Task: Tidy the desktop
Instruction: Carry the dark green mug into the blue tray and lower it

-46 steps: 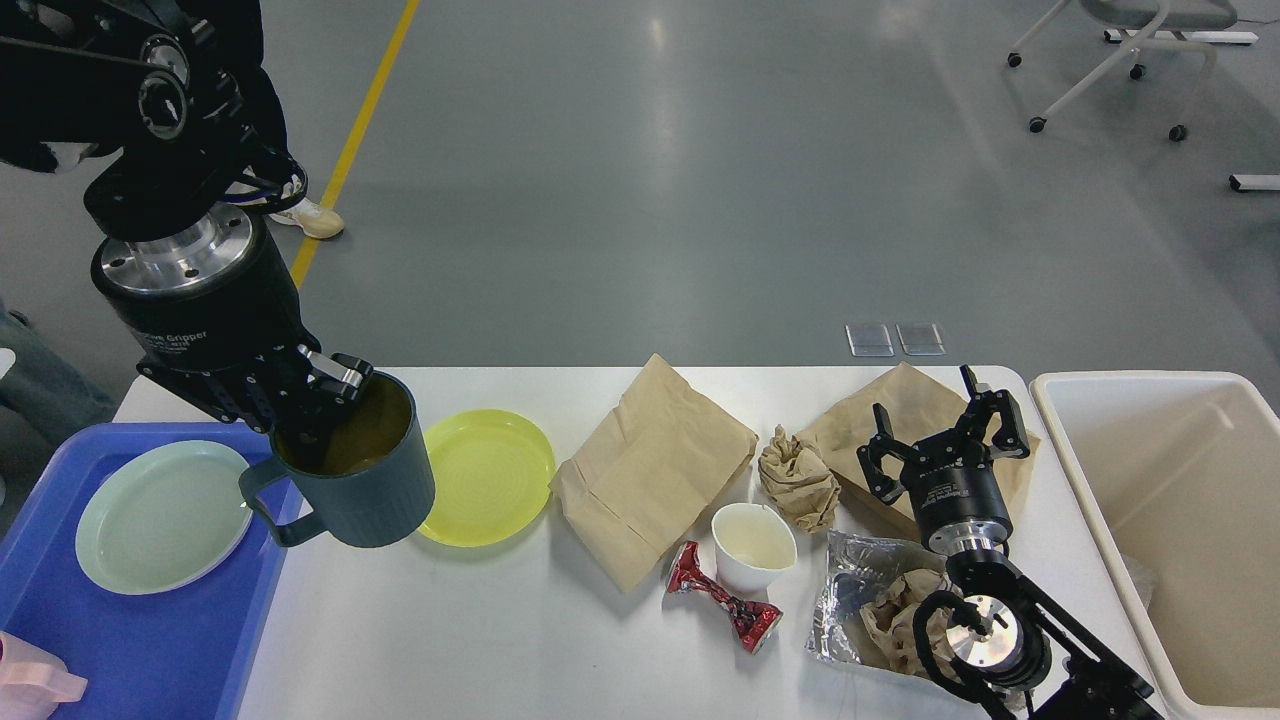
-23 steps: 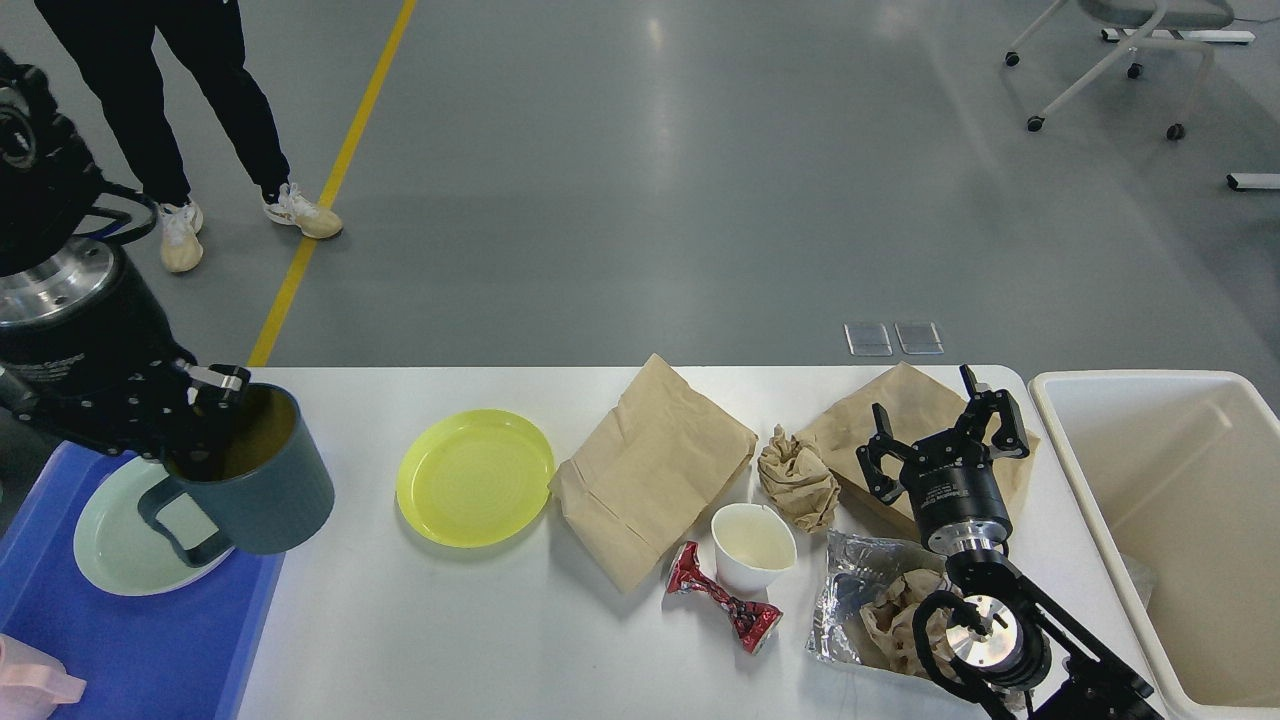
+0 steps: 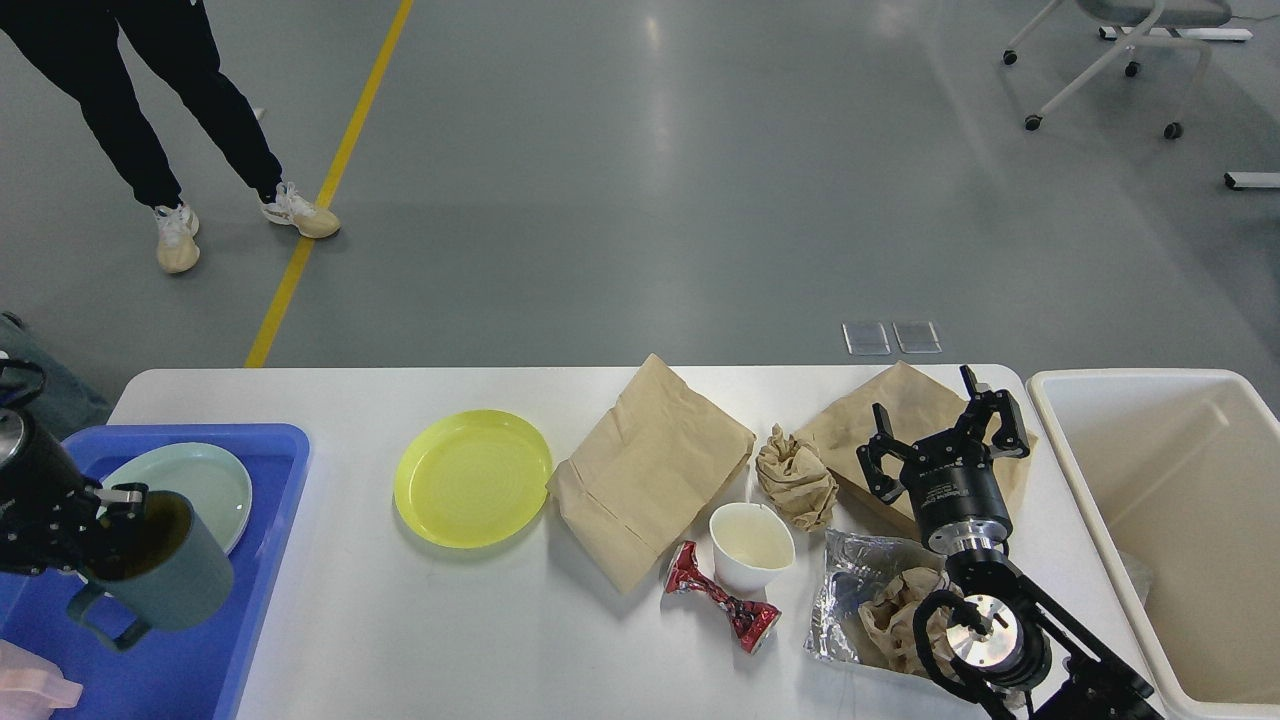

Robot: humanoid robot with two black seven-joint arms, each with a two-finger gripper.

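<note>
The white desktop (image 3: pixel 420 640) carries a yellow plate (image 3: pixel 472 491), two brown paper bags (image 3: pixel 650 470) (image 3: pixel 905 405), a crumpled paper ball (image 3: pixel 797 478), a white paper cup (image 3: pixel 752 546), a crushed red can (image 3: pixel 722 598) and foil with crumpled paper (image 3: pixel 880 610). My left gripper (image 3: pixel 112 520) is at the far left, shut on the rim of a dark teal mug (image 3: pixel 160 575) that hangs above the blue tray (image 3: pixel 215 650). My right gripper (image 3: pixel 945 435) stands open over the right paper bag, holding nothing.
A pale green plate (image 3: pixel 195 480) lies in the blue tray, and something pink (image 3: pixel 35 690) shows at its near left corner. A cream bin (image 3: pixel 1160 510) stands at the table's right end. A person (image 3: pixel 150 110) stands on the floor beyond, and a wheeled chair (image 3: pixel 1120 60) stands far right.
My left gripper has carried the mug leftward and downward, from beside the yellow plate to above the blue tray. The right arm has not moved.
</note>
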